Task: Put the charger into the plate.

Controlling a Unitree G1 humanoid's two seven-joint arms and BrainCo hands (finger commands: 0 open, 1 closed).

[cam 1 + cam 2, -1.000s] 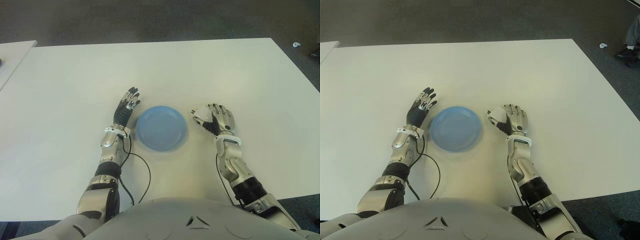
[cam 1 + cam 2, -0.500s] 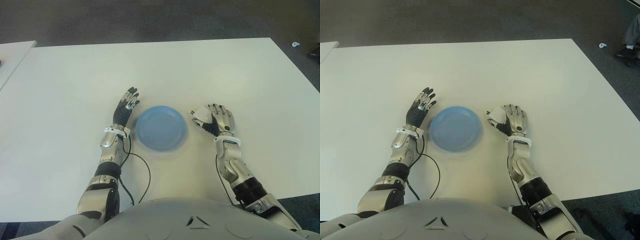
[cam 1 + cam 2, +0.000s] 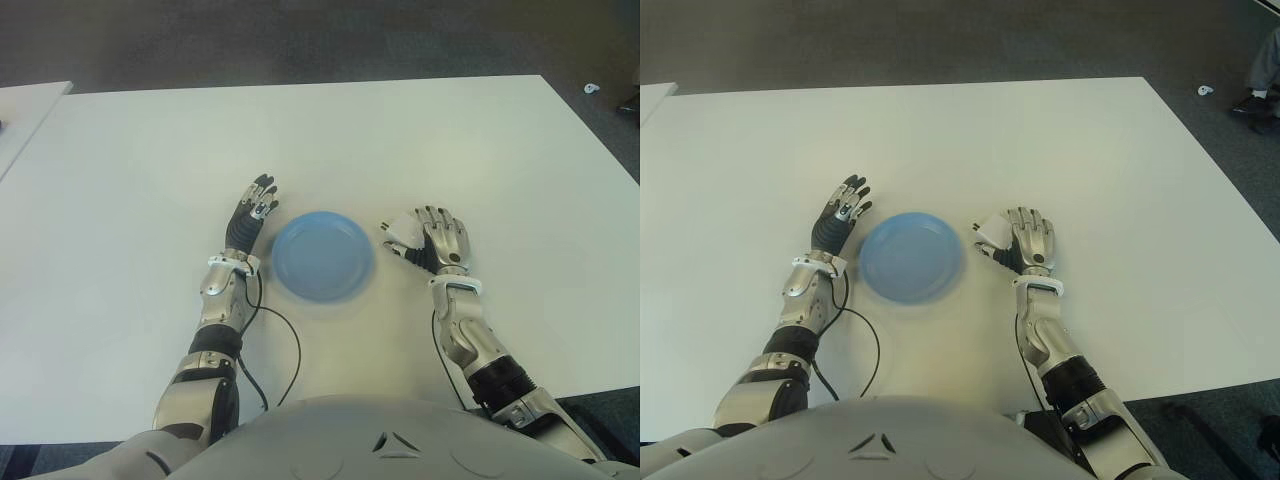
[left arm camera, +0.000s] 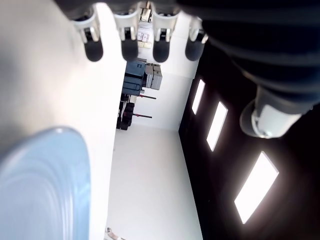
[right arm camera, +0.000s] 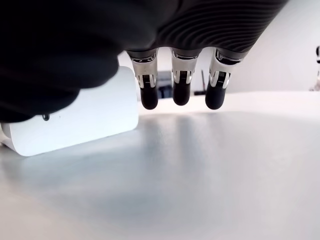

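1. Sitting on the white table (image 3: pixel 450 150), the white charger (image 3: pixel 402 230) lies just right of the blue plate (image 3: pixel 323 255), not yet in it. It shows at the thumb side of the right hand (image 3: pixel 436 243).
2. In the right wrist view the charger (image 5: pixel 75 117) rests flat on the table beside the thumb. Three fingertips (image 5: pixel 181 95) hang straight above the surface, apart from it. Nothing looks clamped, so the right hand reads as relaxed and not gripping.
3. Step in hand, as I judge it: get a proper grasp before any lift. Thumb on one broad face, fingers curled onto the opposite face, squeeze across the body.
4. Charger is small, smooth and boxy, so it will likely skid if pushed from one side only. Close both sides together.
5. Carry is short: lift a little, clear the plate rim, move left, set down near the plate's middle, then let go.
6. Left hand (image 3: pixel 252 212) shows just left of the plate, fingers extended, holding nothing. Idle.
7. Black cable (image 3: pixel 285 340) loops by the left forearm, away from the charger's path.
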